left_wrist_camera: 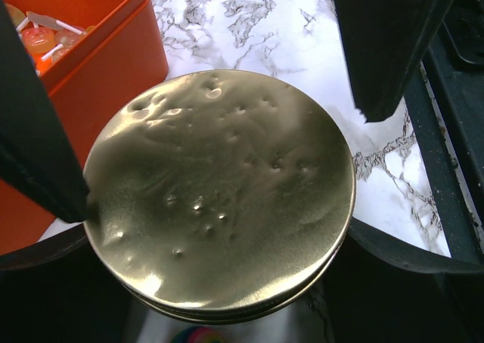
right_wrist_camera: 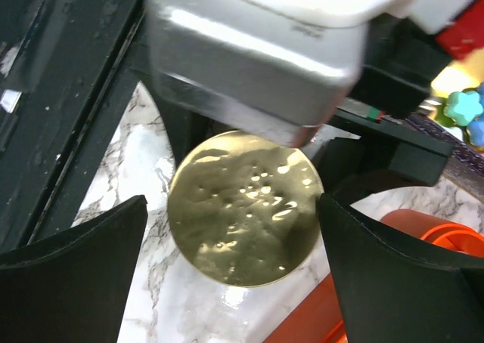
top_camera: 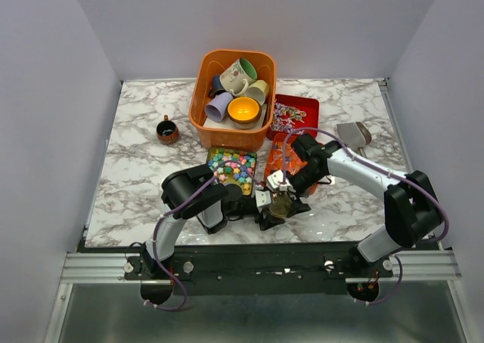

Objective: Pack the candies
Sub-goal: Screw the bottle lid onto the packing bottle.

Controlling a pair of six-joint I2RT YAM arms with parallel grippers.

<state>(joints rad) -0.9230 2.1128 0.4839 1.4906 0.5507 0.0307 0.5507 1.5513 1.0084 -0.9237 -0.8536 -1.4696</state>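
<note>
A jar with a dented gold lid (top_camera: 281, 205) (left_wrist_camera: 219, 184) (right_wrist_camera: 243, 207) stands near the table's front edge. My left gripper (top_camera: 266, 207) (left_wrist_camera: 219, 245) is shut on the jar below the lid, its black fingers (left_wrist_camera: 408, 252) hugging both sides. My right gripper (top_camera: 281, 190) (right_wrist_camera: 232, 207) hangs open over the lid; one finger nearly touches the rim, the other stands clear. Multicolour candies (top_camera: 233, 166) (right_wrist_camera: 461, 105) fill a square tin. Orange-red candies (top_camera: 286, 162) (left_wrist_camera: 41, 37) lie in an orange tin (left_wrist_camera: 106, 78) right beside the jar.
An orange basket (top_camera: 208, 128) of mugs stands behind the tins. A red tray (top_camera: 306, 105) with more sweets sits to its right, a grey scoop (top_camera: 354, 135) further right, and a small brown cup (top_camera: 167, 130) at the left.
</note>
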